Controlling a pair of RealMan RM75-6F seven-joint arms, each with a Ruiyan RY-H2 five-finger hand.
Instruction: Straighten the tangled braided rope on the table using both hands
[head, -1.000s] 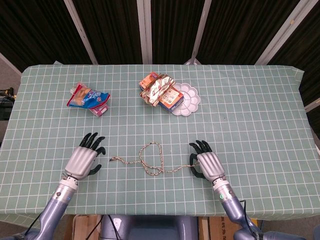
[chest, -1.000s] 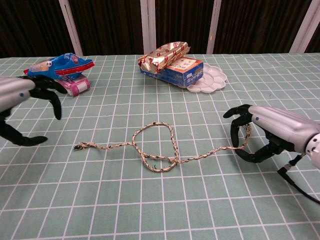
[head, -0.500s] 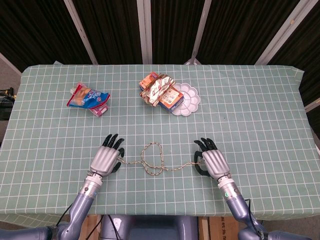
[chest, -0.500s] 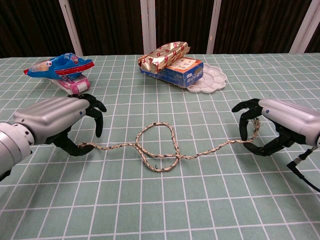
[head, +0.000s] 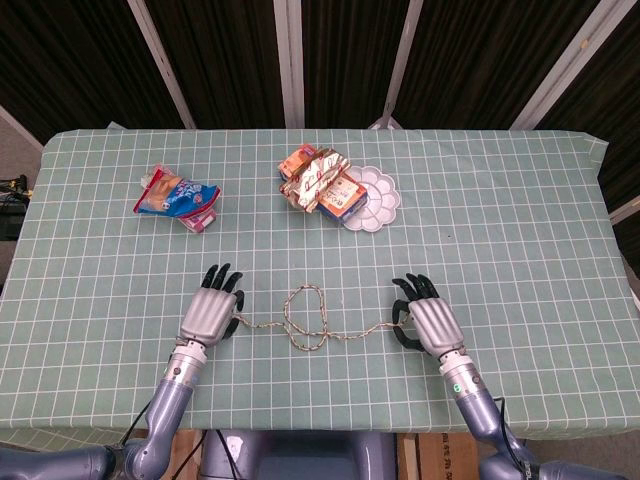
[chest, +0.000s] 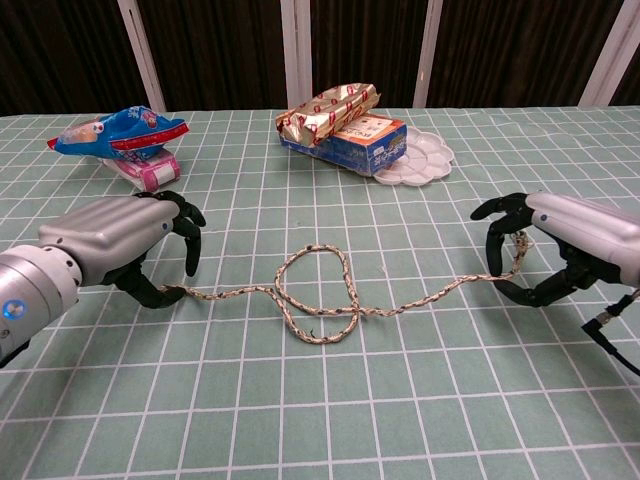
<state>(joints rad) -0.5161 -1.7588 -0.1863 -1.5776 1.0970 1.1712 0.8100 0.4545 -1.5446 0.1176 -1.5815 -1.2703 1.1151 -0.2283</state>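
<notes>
Left robot hand (chest: 120, 240) is pinching the rope's left end, right robot hand (chest: 560, 245) has the right end hooked in its curled fingers. The braided rope (chest: 320, 300) lies between them on the near table (head: 500, 220), one loop left mid-length. Looks light and floppy, so the ends seem the spot to grab. Checked cloth, dark slatted wall behind.

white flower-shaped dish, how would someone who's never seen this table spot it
On the green checked table, look to the far middle, beyond the rope. The white dish has a scalloped rim and sits partly under a blue box; it's the only white, round thing there.
</notes>
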